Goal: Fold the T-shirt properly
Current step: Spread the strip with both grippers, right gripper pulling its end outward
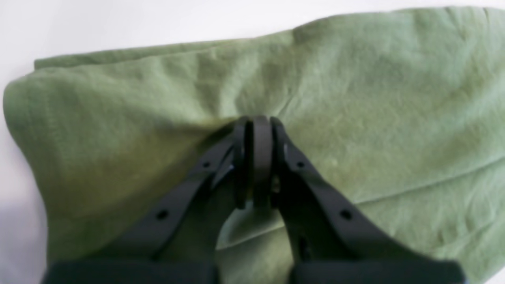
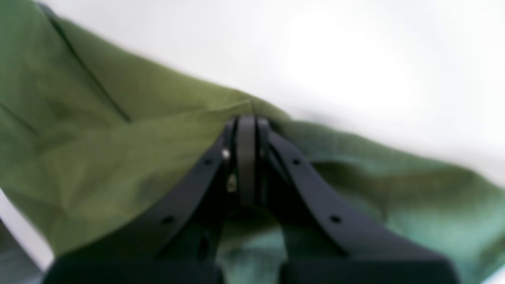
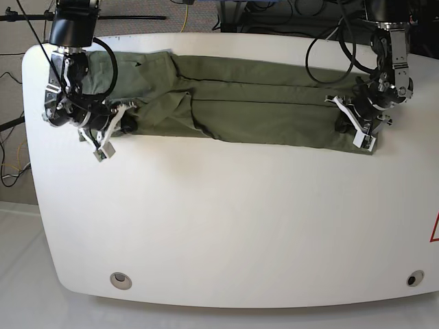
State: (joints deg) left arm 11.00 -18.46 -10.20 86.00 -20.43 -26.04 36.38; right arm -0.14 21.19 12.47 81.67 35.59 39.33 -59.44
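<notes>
The olive-green T-shirt (image 3: 254, 110) lies as a long narrow band across the far part of the white table (image 3: 226, 219). At the band's right end in the base view, my left gripper (image 3: 343, 125) is shut on the cloth. The left wrist view shows the T-shirt (image 1: 355, 98) puckering into the closed tips of the left gripper (image 1: 256, 122). At the band's left end, my right gripper (image 3: 129, 120) is shut on the shirt. In the right wrist view the right gripper (image 2: 246, 118) pinches a folded edge of the T-shirt (image 2: 98, 157).
Cables (image 3: 329, 41) hang behind the table's far edge. Two round holes (image 3: 121, 278) (image 3: 411, 279) sit near the front corners. A red mark (image 3: 435, 229) shows at the right edge. White tabletop stretches in front of the shirt.
</notes>
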